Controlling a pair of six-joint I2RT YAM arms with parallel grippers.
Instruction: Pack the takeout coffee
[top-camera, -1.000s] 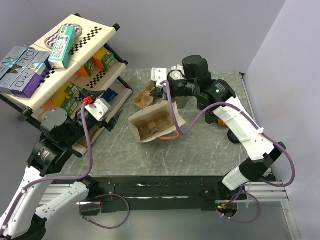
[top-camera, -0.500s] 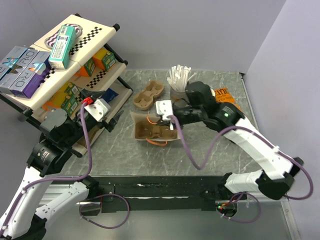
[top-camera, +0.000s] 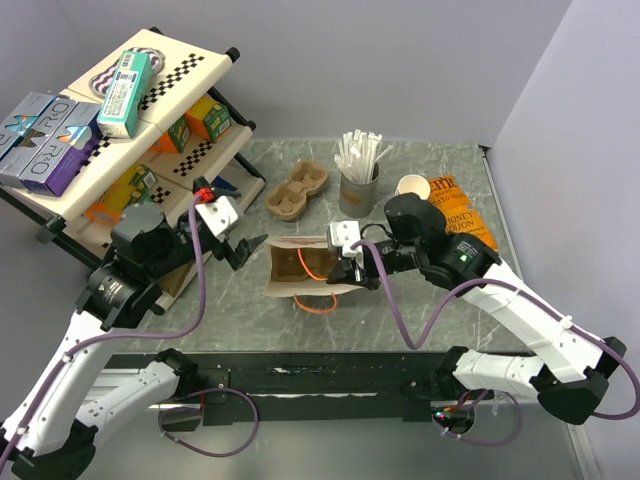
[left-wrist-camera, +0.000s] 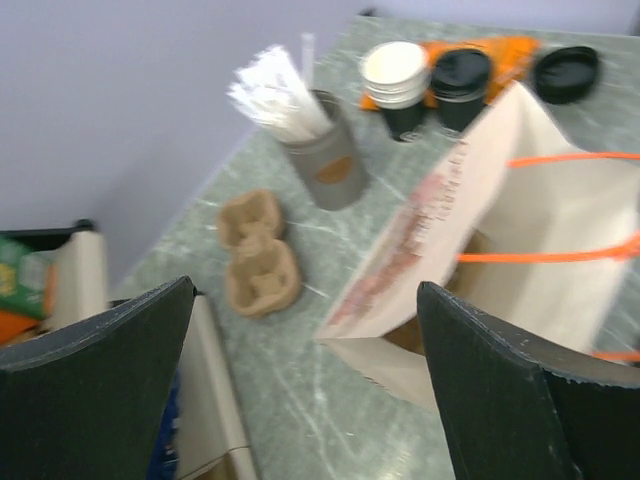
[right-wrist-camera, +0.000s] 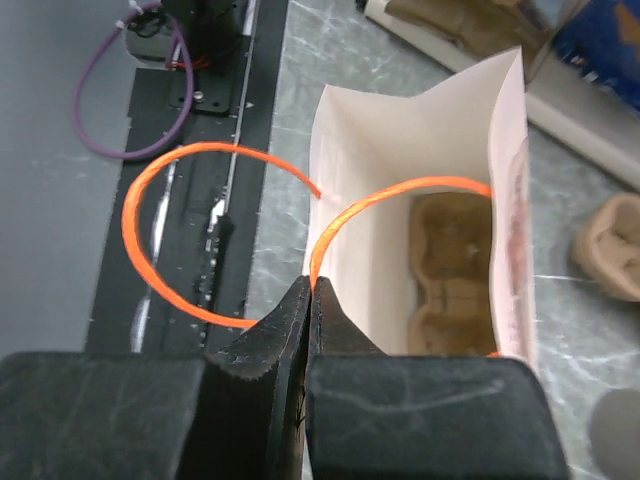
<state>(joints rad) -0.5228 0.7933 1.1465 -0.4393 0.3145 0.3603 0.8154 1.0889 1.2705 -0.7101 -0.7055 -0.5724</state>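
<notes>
The right gripper (right-wrist-camera: 308, 300) pinches tight on the paper bag's (right-wrist-camera: 365, 170) orange handle (right-wrist-camera: 410, 185) at mid-table. The left gripper (top-camera: 243, 250) gapes wide and empty just left of the bag. The takeout coffee (left-wrist-camera: 462, 85) stands upper right in the left wrist view, beside the white cups (left-wrist-camera: 397, 78).

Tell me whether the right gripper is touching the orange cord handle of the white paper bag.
Touching. The right wrist view shows the orange cord handle running straight into the right gripper's shut jaws.

The takeout coffee (left-wrist-camera: 461, 88) — a small dark cup (round black top on) — stands upright just beside the stack of white cups (left-wrist-camera: 394, 72).
</notes>
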